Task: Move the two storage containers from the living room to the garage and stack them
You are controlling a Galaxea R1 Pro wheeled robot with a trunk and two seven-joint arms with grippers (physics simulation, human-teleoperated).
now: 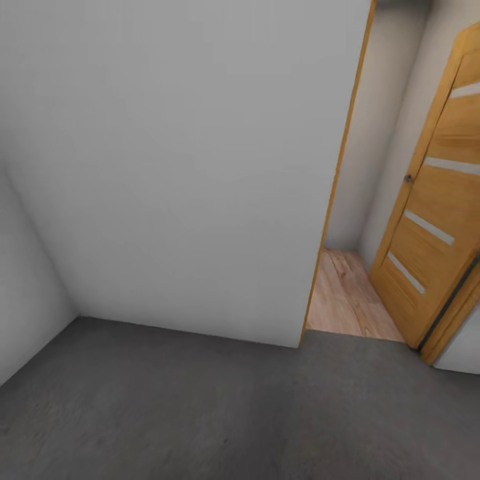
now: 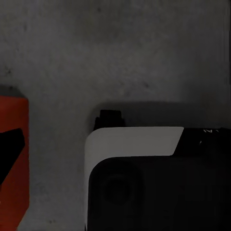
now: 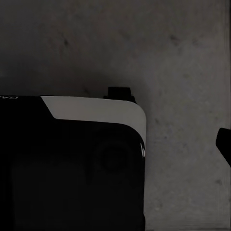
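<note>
Grey concrete floor [image 1: 200,407] meets white walls [image 1: 187,167] beside an open wooden door [image 1: 437,200] — either end effector's opening can't be told.

1 wooden door [image 1: 437,193], 1 doorway [image 1: 353,200], 1 orange-red container [image 2: 13,159] (prob., edge only), 2 white walls [image 1: 180,160].

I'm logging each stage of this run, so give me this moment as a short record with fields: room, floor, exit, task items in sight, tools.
room: white walls, bare corner
floor: dark grey concrete
exit: open wooden door at the right, light wood plank floor beyond the doorway
task items in sight: orange-red storage container at the edge of the left wrist view, over the concrete
robot base: dark body with white trim seen below both wrists
tools: open or shut cannot be told
</note>
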